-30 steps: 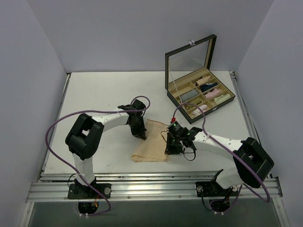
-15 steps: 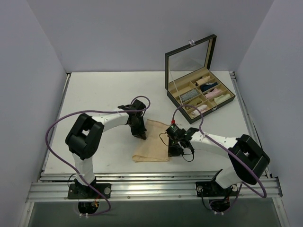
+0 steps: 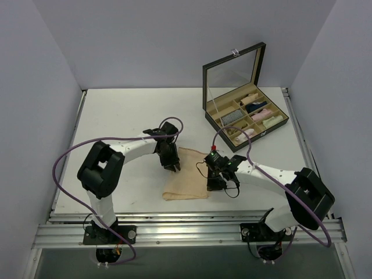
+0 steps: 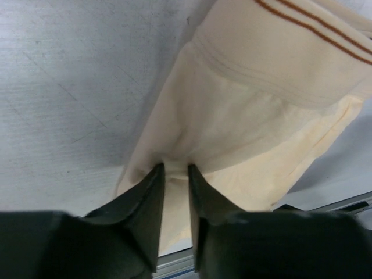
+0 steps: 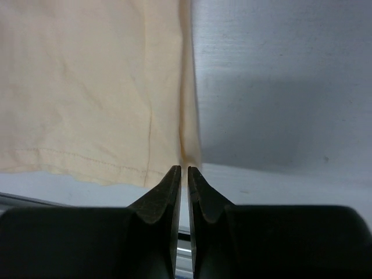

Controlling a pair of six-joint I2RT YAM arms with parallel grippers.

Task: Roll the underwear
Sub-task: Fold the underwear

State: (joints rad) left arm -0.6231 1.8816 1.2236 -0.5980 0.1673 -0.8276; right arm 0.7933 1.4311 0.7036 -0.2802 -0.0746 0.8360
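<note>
The underwear (image 3: 187, 174) is a pale peach-beige cloth lying flat on the white table between my two arms. In the left wrist view its brown-striped band (image 4: 314, 26) lies at the far side. My left gripper (image 3: 172, 167) is down on the middle of its left edge. There the jaws of the left gripper (image 4: 175, 167) stand slightly apart, tips on the underwear (image 4: 250, 93) with a small pucker between them. My right gripper (image 3: 214, 186) is at the cloth's right edge. The right gripper (image 5: 184, 168) is nearly closed on the raised side fold of the underwear (image 5: 87, 87).
A dark compartment box (image 3: 264, 132) with its mirrored lid (image 3: 232, 72) up stands at the back right, holding several cloth rolls. The aluminium rail (image 3: 186, 232) runs along the near edge. Purple cables loop over both arms.
The right gripper has shifted a little toward the near right edge of the cloth and closed on it. The left jaws have parted somewhat; the left arm has barely moved.
</note>
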